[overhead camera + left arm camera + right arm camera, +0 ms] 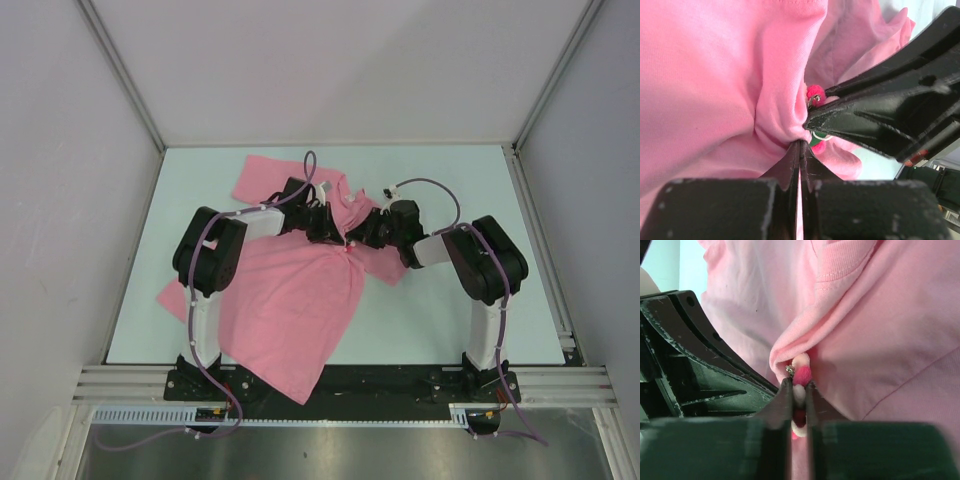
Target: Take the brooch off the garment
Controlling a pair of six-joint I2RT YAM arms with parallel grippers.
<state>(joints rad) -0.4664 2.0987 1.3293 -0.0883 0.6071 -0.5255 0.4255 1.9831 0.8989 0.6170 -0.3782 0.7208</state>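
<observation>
The pink garment [290, 300] lies spread on the table, bunched up where the two arms meet. My left gripper [336, 234] is shut on a pinched fold of the garment [715, 90]; its jaws [801, 146] meet with fabric between them. The brooch [801, 375] shows pink, red and white bits and a small metal pin, sitting at that fold. My right gripper [799, 389] is shut on the brooch, which sticks out above the fingertips. In the left wrist view the brooch [815, 94] peeks out beside the right gripper's fingers [875, 112].
The shirt's ribbed collar [840, 260] lies just beyond the fold. Pale table surface [450, 300] shows right of the garment. Grey walls close in the sides and back, and a metal rail [340, 380] runs along the near edge.
</observation>
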